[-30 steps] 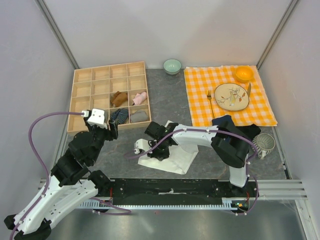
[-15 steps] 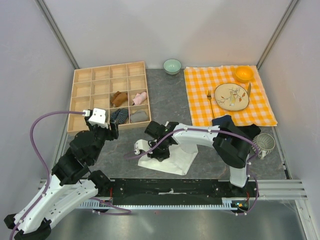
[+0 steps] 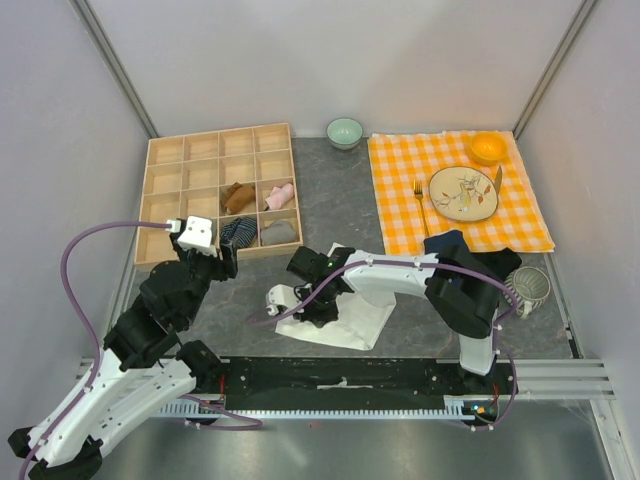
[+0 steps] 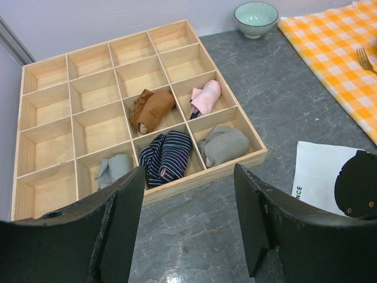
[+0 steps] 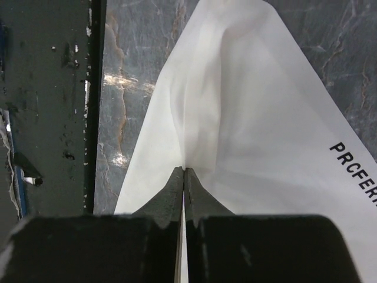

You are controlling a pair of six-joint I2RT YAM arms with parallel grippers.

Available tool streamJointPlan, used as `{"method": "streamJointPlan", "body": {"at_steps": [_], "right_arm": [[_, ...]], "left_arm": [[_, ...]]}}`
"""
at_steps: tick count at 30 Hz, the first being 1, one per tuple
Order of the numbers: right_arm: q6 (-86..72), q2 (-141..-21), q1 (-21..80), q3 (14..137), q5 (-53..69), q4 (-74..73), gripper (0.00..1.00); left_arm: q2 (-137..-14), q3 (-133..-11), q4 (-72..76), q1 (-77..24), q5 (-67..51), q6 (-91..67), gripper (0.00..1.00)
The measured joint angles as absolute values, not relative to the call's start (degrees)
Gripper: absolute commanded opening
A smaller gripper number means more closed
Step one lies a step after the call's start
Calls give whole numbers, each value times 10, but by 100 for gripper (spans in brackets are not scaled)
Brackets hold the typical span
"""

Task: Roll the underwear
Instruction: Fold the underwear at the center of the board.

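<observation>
Underwear shows in two places. The cream-white underwear (image 5: 247, 118) lies mostly flat on the grey desk (image 3: 330, 200), close to the near edge and just beyond the black base rail, with black printed letters along one side. The right tool (image 5: 184, 172) is clenched on it. In the right wrist view its two dark fingers (image 5: 168, 194) press together on a small raised fold near one corner, and the cloth puckers up toward that pinch while the rest lies on the desk. From above, the right arm reaches leftward across the garment and hides part of it. The rust-brown underwear (image 4: 152, 109) sits bundled in the wooden tray (image 4: 212, 174) at the desk's far left, in the third compartment from the left of the second-nearest row. A pink bundle (image 4: 203, 97) fills the compartment to its right, and a dark striped bundle (image 4: 168, 156) lies in the one directly nearer. A grey bundle (image 4: 224, 144) and a pale blue-grey one (image 4: 115, 168) flank the striped bundle in the nearest row. The left tool (image 4: 189, 177) hangs released above the tray's near edge, its jaws wide apart with nothing between them. A green bowl (image 3: 345, 131) stands beyond the tray, beside an orange-and-white checked cloth (image 3: 400, 200) carrying a plate (image 3: 463, 193), a fork (image 3: 419, 200) and an orange bowl (image 3: 488, 147).
</observation>
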State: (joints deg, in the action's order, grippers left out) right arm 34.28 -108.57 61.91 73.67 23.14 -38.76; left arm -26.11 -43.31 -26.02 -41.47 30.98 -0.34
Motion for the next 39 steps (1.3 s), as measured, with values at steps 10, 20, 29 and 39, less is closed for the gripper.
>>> {"method": "streamJointPlan", "body": {"at_steps": [10,20,29,39], "right_arm": [[355,-1085,625,754,290,-421,1],[364,-1102,649,766,393,-455,25],[356,-1147,671,782,444,-465,36],[360,-1124,597,797,419,-486,36]], "left_arm": [[-261,-433,-260,-415,310,-3,68],[-261,-433,-260,-415,310,-3,68],[-261,-433,-260,-415,310,-3,68],[-261,-433,-260,-415,310,-3,68]]}}
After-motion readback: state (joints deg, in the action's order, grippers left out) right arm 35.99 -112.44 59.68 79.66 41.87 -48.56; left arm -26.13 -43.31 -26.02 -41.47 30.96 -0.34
